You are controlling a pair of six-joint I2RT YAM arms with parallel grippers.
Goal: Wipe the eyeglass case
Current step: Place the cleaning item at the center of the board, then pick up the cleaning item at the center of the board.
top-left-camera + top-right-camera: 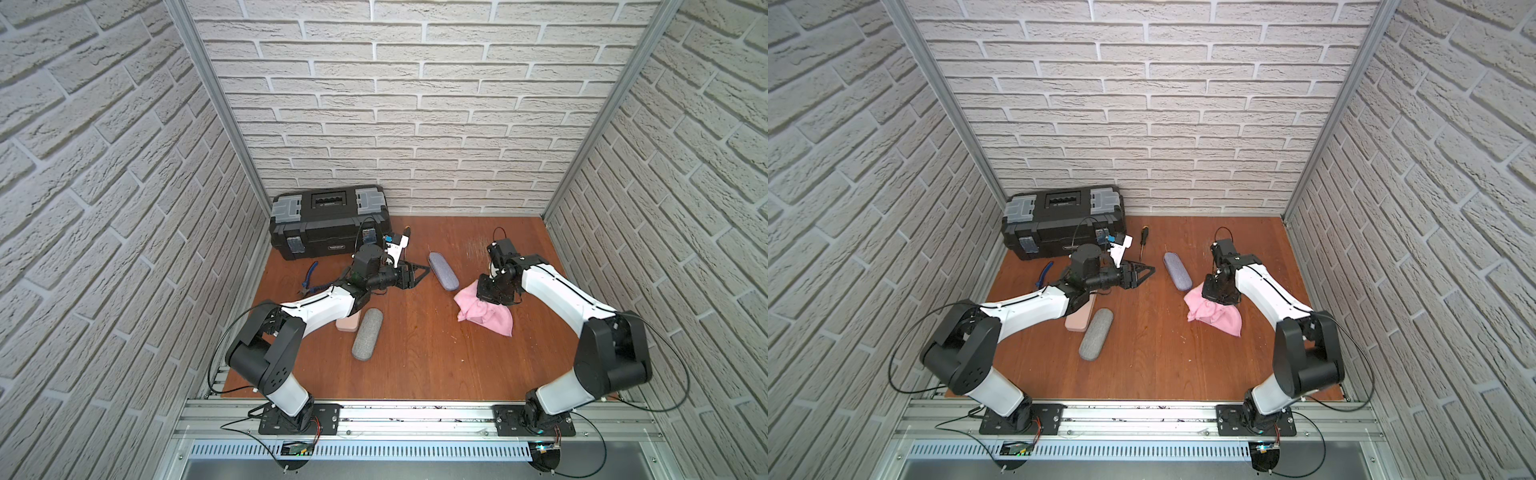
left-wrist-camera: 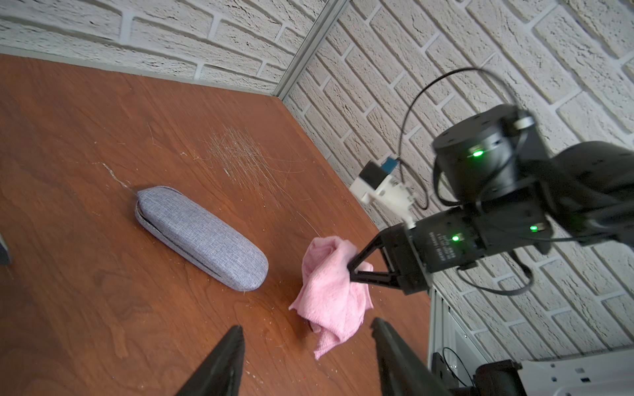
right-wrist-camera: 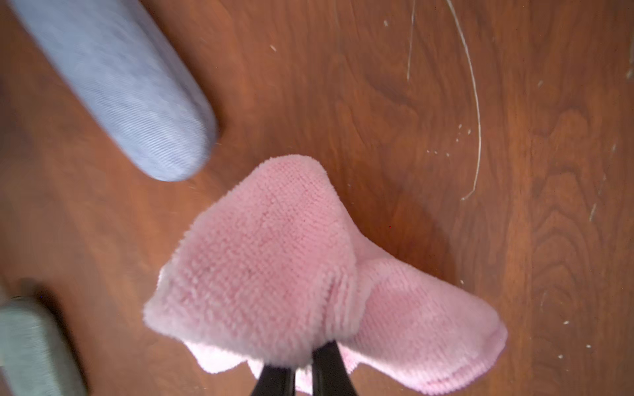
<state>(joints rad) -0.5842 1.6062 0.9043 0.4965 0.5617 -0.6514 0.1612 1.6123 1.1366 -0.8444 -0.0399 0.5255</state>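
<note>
Both arms (image 1: 324, 303) stretch over the wooden desk (image 1: 415, 365). Pink cloth (image 1: 494, 318) touches the desk just beside the blue-grey eyeglass case (image 1: 443, 271) lying flat. Right fingers (image 3: 327, 368) clench that cloth; left fingers (image 2: 230, 356) stand released, empty, near the case.

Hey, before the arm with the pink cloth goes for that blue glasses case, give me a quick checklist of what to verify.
1. Grip: ok, right gripper shut on the pink cloth.
2. Lid: ok, blue case closed, flat on the table.
3. Cloth on case: not ok, a gap separates them.
4. Steadying arm: ok, left gripper open, empty.
5. Cloth's trailing end off the table: not ok, still on it.
</note>
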